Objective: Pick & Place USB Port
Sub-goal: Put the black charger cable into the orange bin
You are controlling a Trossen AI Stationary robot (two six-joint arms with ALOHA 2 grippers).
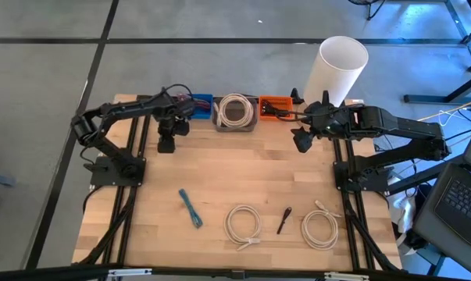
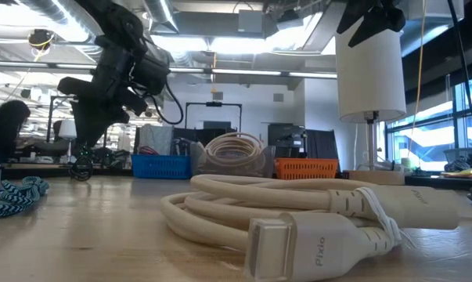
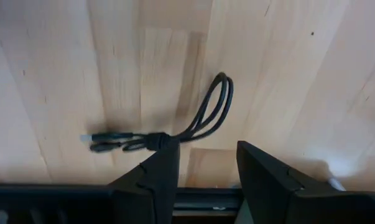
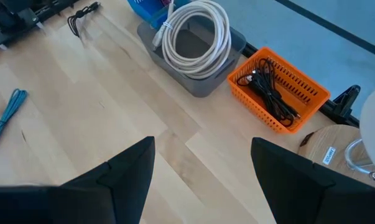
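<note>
A short black USB cable (image 3: 203, 115), folded into a bundle and tied near its plugs, lies flat on the wooden table at the far left, in front of the blue bin (image 1: 201, 104). It also shows in the right wrist view as the black cable (image 4: 81, 14). My left gripper (image 3: 207, 149) points down just above the cable, open, with the tied end by one fingertip and the loop beyond the gap. From above, my left gripper (image 1: 166, 144) hides the cable. My right gripper (image 1: 301, 141) hangs open in the air at the far right, holding nothing.
Along the far edge stand a grey bin (image 1: 233, 113) with a coiled white cable and an orange basket (image 1: 274, 107) with black cables. A white lamp shade (image 1: 340, 66) rises at the far right. Near the front lie a blue braided cable (image 1: 190, 208), two white coils (image 1: 243, 225) and a black cable (image 1: 283, 220).
</note>
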